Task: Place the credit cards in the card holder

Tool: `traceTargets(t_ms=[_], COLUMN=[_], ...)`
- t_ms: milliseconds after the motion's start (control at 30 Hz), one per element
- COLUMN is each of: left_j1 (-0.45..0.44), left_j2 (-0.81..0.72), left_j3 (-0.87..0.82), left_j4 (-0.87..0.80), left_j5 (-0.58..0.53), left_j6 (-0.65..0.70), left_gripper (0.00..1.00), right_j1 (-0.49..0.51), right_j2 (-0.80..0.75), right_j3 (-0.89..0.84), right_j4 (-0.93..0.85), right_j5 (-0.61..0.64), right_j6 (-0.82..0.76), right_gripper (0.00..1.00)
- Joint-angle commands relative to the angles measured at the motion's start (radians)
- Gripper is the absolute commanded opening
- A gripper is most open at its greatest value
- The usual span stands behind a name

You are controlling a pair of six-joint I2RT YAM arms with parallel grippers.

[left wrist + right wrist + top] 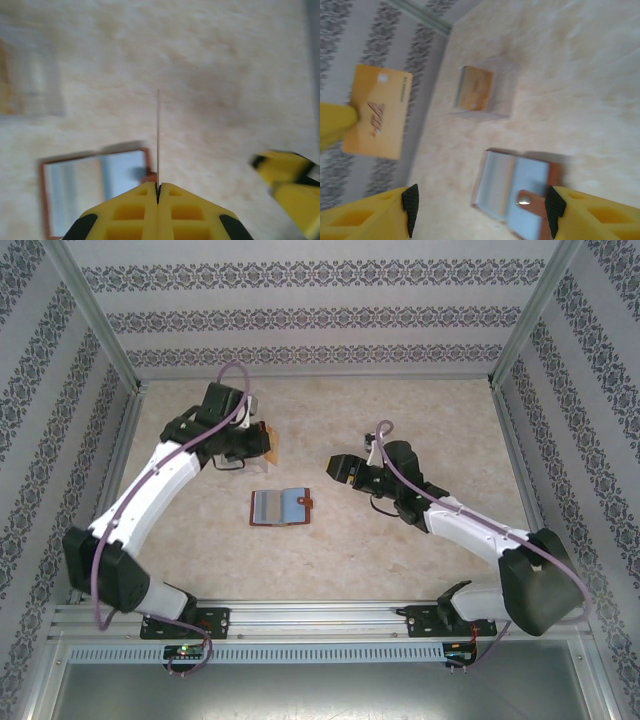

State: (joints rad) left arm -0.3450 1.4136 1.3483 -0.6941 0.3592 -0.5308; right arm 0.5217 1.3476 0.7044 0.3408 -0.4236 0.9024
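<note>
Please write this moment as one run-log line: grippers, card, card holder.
left gripper: shut on orange card | right gripper: open, empty, near card holder | card holder: open on table | step: card not yet inserted

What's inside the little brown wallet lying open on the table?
The open card holder shows greyish-blue pockets and its snap tab. I see no card sticking out of them. Anything tucked deep inside a pocket would be hidden.

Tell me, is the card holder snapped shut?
No, the card holder lies open flat, its greyish-blue inner pockets facing up.
</note>
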Motion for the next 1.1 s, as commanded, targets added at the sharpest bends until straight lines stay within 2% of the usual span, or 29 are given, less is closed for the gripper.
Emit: traceTargets(t_ms=[0,100,200,567,633,767,967,1000,1067], left_j1=[0.005,0.005,0.005,0.006,0.005,0.006,0.011,0.013,0.016], left_j2=[-0.045,-0.064,-0.058,-0.048,-0.044,-0.030,-0.013,-0.011,-0.010], left_j3=[-0.111,-0.175,-0.209,-0.210,-0.217,-0.222,-0.230,-0.230,-0.229], left_j4=[0.253,0.368,0.475,0.457,0.460,0.460,0.452,0.449,0.436], left_j5=[0.253,0.326,0.406,0.400,0.399,0.382,0.352,0.352,0.347], left_j6=[-0.106,-0.156,-0.198,-0.162,-0.164,-0.158,-0.156,-0.158,-0.158], left_gripper=[0.05,0.05,0.04,0.03,0.03,0.03,0.03,0.05,0.22], right_j1=[-0.010,-0.014,-0.013,-0.015,-0.014,-0.012,-0.008,-0.007,-0.006], right_j2=[0.062,0.103,0.146,0.228,0.226,0.213,0.205,0.206,0.206], right_j3=[0.033,0.024,0.052,0.054,0.049,0.034,0.022,0.016,0.004], right_j4=[0.229,0.395,0.463,0.604,0.613,0.635,0.645,0.645,0.646], right_j5=[-0.183,-0.225,-0.254,-0.250,-0.253,-0.246,-0.243,-0.239,-0.232], right_j6=[0.197,0.314,0.374,0.464,0.467,0.469,0.474,0.473,0.478], right_gripper=[0.70,0.69,0.68,0.59,0.52,0.25,0.11,0.07,0.03])
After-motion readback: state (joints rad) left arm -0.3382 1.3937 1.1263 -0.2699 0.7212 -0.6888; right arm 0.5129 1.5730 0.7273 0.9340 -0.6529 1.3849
